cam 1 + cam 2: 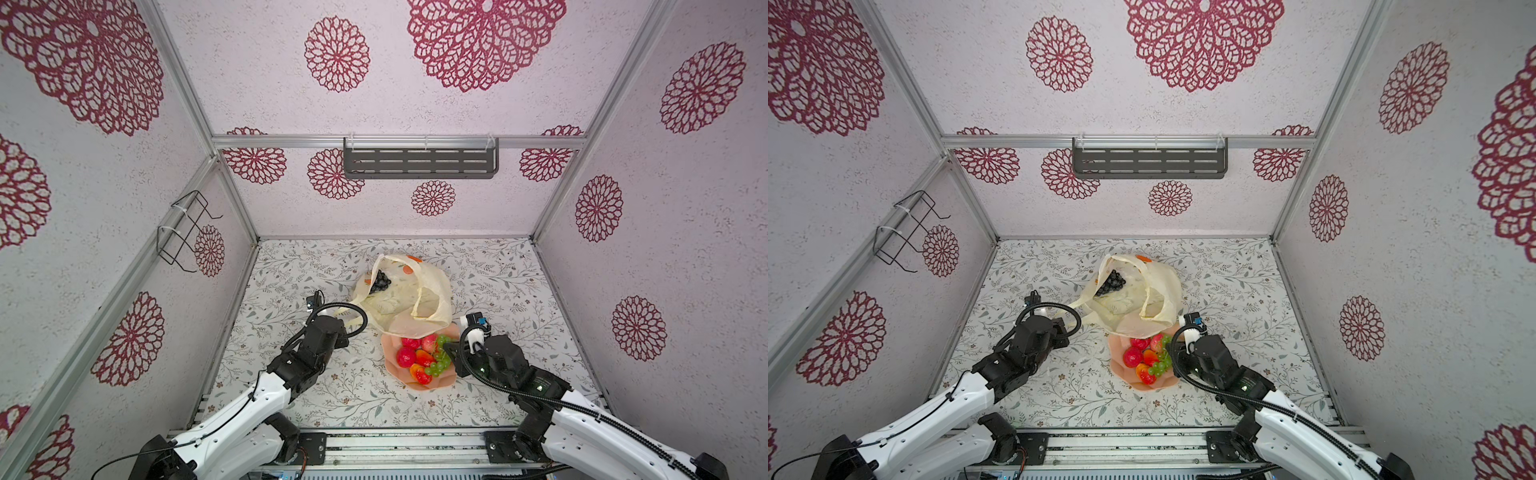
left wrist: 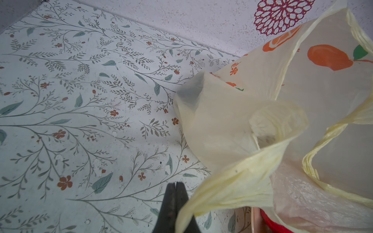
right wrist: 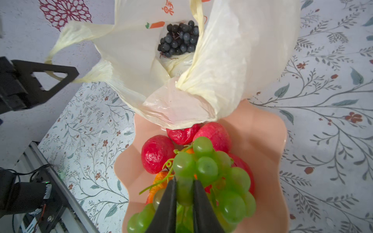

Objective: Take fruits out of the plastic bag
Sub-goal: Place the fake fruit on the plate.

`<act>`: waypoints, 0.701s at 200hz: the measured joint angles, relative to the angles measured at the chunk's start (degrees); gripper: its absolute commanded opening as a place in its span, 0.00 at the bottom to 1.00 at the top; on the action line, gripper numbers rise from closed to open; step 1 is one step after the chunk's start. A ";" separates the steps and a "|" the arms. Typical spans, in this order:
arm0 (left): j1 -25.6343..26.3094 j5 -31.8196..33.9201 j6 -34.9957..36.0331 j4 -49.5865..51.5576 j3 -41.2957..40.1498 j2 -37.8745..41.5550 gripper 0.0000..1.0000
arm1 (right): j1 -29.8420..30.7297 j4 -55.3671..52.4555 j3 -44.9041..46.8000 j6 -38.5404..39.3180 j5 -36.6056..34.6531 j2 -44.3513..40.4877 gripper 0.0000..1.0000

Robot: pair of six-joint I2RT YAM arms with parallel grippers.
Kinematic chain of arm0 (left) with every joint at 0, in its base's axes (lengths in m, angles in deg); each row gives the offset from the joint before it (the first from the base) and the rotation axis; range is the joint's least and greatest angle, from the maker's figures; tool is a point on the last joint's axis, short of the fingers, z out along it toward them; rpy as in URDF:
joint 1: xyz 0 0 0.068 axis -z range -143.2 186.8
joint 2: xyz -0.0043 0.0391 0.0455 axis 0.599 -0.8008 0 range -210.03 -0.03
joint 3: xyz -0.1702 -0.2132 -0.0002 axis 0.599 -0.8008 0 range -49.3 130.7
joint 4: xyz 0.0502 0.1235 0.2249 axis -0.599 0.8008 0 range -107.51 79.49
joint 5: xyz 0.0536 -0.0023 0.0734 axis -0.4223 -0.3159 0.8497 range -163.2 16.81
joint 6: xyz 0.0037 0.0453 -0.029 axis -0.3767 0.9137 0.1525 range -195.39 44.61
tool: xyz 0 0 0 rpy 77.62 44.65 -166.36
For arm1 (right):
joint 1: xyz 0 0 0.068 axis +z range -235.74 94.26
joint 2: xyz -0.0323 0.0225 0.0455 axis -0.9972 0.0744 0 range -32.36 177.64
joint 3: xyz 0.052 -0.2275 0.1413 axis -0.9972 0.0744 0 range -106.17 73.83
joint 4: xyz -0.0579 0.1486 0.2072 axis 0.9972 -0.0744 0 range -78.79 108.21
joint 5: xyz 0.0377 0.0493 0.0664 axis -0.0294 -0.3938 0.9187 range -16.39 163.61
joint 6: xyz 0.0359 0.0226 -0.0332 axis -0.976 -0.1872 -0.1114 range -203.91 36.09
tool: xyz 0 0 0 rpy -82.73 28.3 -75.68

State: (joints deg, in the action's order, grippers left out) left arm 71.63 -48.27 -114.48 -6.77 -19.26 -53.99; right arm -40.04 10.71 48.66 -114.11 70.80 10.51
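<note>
One plastic bag [image 1: 432, 307] mid-bench [image 1: 519, 291], one dark grape bunch [image 1: 379, 281] inside. One pink bowl [image 1: 438, 381] at bag's 6 o'clock: several red fruits [image 3: 157, 154], one green grape bunch [image 3: 203, 167]. Right gripper [image 3: 184, 185], nearly closed, pinches that bunch. Left gripper [image 2: 176, 184], bag's 8 o'clock, fully closed, handle [image 2: 232, 181] alongside.

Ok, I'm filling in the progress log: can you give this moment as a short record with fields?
plastic bag: open, edge draped over the bowl
still in bag: dark grape bunch
in bowl: red fruits
right gripper: nearly closed on green grape bunch, over the bowl
left gripper: shut, beside a bag handle; grip on it unclear
</note>
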 measured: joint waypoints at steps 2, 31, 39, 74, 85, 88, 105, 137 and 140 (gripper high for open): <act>0.00 0.02 -0.02 0.02 -0.02 0.04 0.03 | 0.00 0.07 -0.02 -0.02 -0.02 0.37 0.20; 0.00 0.17 -0.15 0.31 -0.66 1.75 0.03 | 0.02 0.13 -1.09 -0.28 0.00 5.49 0.32; 0.00 0.33 -0.17 0.48 -0.92 2.49 0.03 | 0.02 0.09 -1.77 0.07 -0.09 6.64 0.40; 0.00 1.16 -0.26 0.68 -1.60 4.44 0.03 | 0.02 -0.39 -4.04 0.24 -0.74 8.66 0.54; 0.00 1.20 -0.39 0.70 -1.81 4.50 0.03 | 0.02 -0.55 -4.24 0.24 -1.22 8.59 0.55; 0.00 1.18 -0.42 0.70 -1.90 4.50 0.03 | 0.02 -0.57 -4.24 0.24 -1.42 8.55 0.55; 0.00 1.14 -0.63 0.79 -2.05 4.46 0.03 | 0.02 -1.07 -4.24 0.24 -1.99 7.98 0.54; 0.00 1.07 -1.05 0.72 -2.05 4.46 0.03 | 0.02 -1.79 -4.24 0.24 -3.06 5.88 0.54; 0.00 1.07 -1.05 0.72 -2.05 4.46 0.03 | 0.02 -1.81 -4.24 0.24 -3.10 5.68 0.54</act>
State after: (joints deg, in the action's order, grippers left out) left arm 71.63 -47.20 -115.53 -6.05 -21.32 -49.53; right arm -40.02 8.89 44.42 -113.87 67.70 16.19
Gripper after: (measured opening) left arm 0.042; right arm 0.543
